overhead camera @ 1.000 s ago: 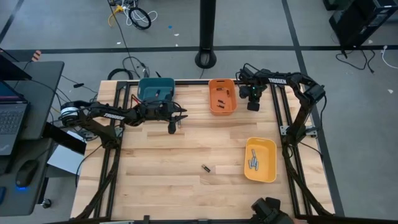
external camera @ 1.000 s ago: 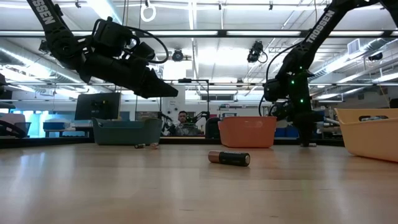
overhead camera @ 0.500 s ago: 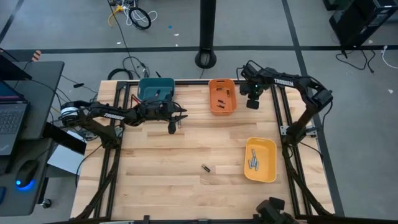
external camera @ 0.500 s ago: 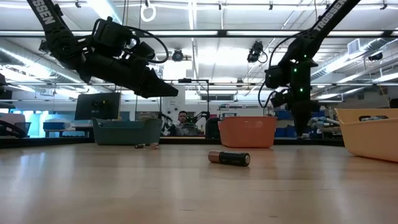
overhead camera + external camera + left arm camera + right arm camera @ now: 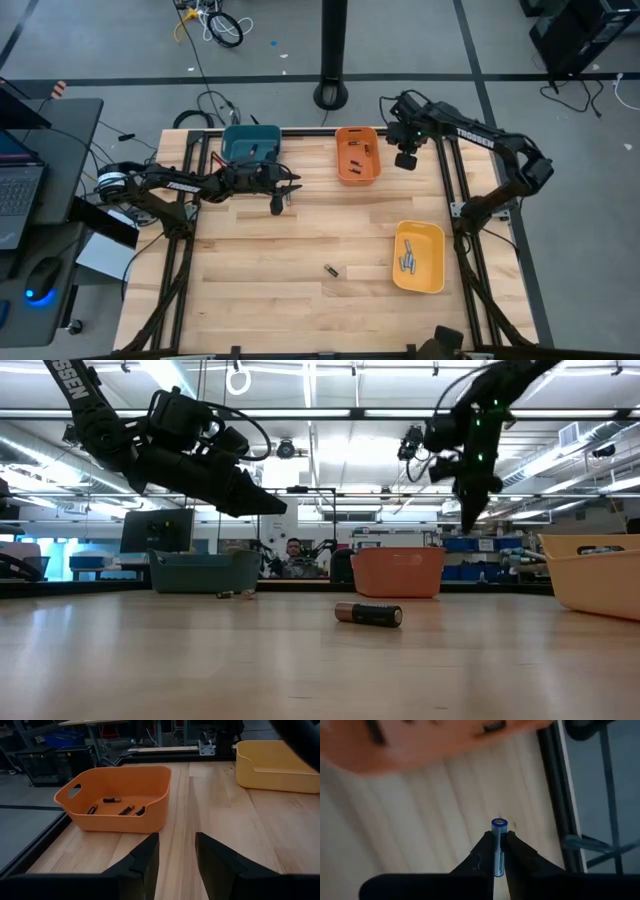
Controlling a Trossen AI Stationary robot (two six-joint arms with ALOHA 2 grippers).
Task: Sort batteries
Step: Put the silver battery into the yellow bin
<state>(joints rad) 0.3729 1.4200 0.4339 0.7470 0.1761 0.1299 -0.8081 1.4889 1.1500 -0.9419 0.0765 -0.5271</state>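
Blue battery (image 5: 498,845) between right pincer (image 5: 498,851) fingers.

Battery (image 5: 368,614) lies before orange bin (image 5: 398,572)

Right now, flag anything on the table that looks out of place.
One battery lies loose on the bare wood near the table's middle, outside every bin. A smaller one lies loose by the teal bin. Nothing looks spilled or damaged.
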